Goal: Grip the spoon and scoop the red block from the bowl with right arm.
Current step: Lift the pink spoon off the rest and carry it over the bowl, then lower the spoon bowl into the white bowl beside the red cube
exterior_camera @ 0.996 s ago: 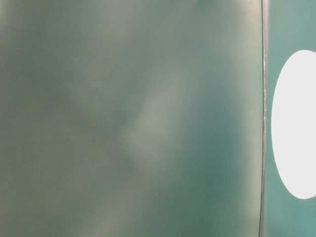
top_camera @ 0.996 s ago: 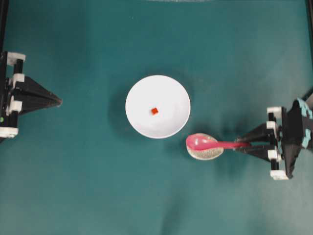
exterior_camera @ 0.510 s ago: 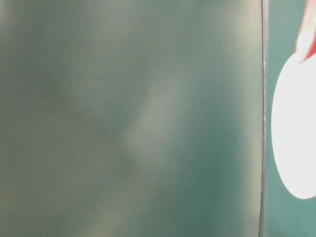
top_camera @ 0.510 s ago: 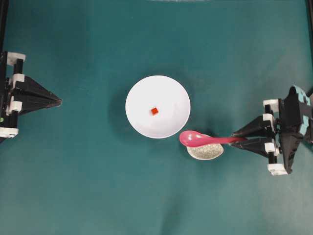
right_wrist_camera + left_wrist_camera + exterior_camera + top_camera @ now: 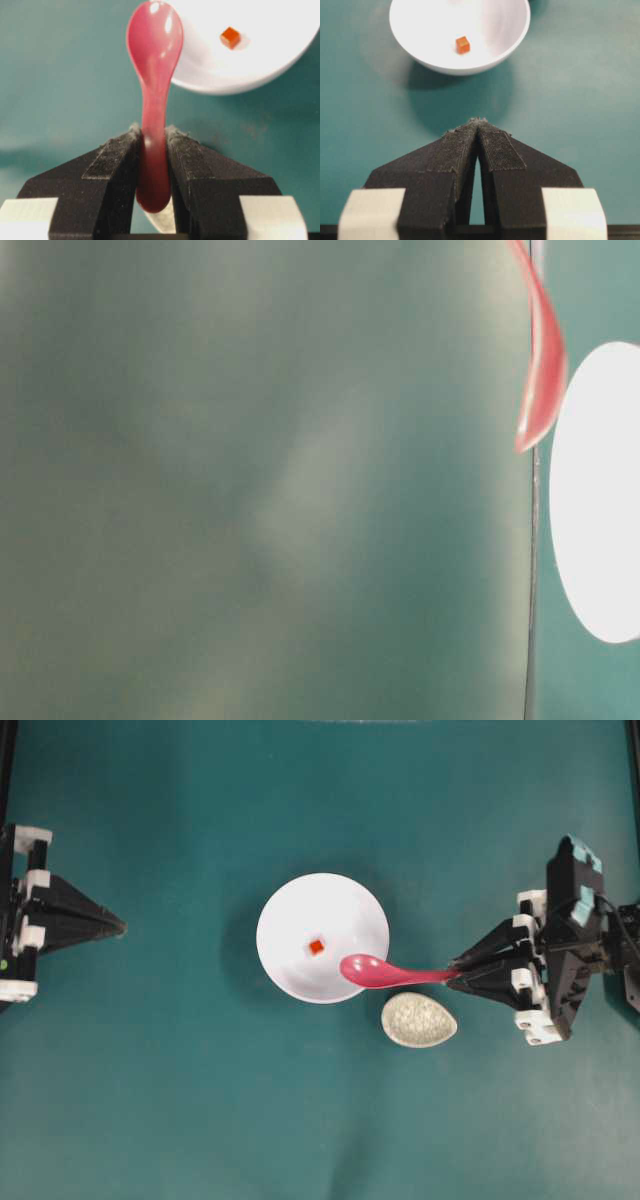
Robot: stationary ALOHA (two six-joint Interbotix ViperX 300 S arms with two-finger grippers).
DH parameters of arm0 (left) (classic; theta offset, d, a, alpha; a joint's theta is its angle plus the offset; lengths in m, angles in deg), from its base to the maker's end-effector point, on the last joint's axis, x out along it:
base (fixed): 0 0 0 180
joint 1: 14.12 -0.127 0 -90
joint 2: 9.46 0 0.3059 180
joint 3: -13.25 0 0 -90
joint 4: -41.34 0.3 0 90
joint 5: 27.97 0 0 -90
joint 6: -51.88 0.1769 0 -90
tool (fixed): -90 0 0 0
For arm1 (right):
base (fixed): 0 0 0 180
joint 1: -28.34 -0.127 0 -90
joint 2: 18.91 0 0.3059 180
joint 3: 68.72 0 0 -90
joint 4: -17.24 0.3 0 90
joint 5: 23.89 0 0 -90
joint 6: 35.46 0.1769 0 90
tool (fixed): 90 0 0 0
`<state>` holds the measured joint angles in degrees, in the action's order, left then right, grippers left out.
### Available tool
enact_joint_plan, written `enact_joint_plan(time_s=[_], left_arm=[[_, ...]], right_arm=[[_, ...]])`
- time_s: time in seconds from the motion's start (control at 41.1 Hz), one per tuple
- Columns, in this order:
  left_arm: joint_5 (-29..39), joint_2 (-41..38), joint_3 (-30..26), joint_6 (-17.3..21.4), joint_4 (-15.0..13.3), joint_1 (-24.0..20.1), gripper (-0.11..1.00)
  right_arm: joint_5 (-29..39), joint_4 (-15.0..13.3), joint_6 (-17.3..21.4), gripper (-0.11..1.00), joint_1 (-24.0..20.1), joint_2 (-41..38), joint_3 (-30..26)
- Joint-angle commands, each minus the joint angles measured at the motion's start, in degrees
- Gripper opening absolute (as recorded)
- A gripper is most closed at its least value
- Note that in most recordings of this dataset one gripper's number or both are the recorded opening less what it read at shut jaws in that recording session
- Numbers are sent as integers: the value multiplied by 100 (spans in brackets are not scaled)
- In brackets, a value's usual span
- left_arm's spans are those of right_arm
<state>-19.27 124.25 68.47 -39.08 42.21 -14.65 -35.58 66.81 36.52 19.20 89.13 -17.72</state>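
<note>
The white bowl sits mid-table with the tiny red block inside, also seen in the right wrist view and the left wrist view. My right gripper is shut on the handle of the pink-red spoon, which is lifted off the table. Its scoop hangs over the bowl's lower right rim, to the right of the block and apart from it. At the far left, my left gripper rests shut and empty, pointing at the bowl.
A small oval speckled dish lies on the teal cloth just below the spoon's handle, right of the bowl. The table-level view is blurred, showing only the bowl's white side and a pink smear of the spoon.
The right gripper has lifted the spoon off the speckled dish and carried it up-left; its scoop now overhangs the bowl's rim. The left arm has not moved.
</note>
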Motion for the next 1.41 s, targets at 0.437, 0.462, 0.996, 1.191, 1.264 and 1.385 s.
enact_joint_plan(time_s=[0.437,0.462,0.996,1.191,1.264,1.385], left_arm=[[88,-35,-97,-9,0,-9,0],[105,-35,-97,-9,0,-9,0],[220,9,-114,-9,9,-9,0],[299,18,-114,-9,9,-9,0],[316,9,-114,-9,0,-9,0],[316,18,-123,0,0,-9,0]], right_arm=[[1705,-598,0,25,1151,-26,-967],[1767,-659,9,25,1160,-35,-1002],[3322,-1310,44,25,1661,-923,-2250],[3788,-1556,70,25,1696,-1310,-2716],[4008,-1644,88,25,1731,-1441,-2865],[4342,-1784,88,25,1802,-1617,-3155]])
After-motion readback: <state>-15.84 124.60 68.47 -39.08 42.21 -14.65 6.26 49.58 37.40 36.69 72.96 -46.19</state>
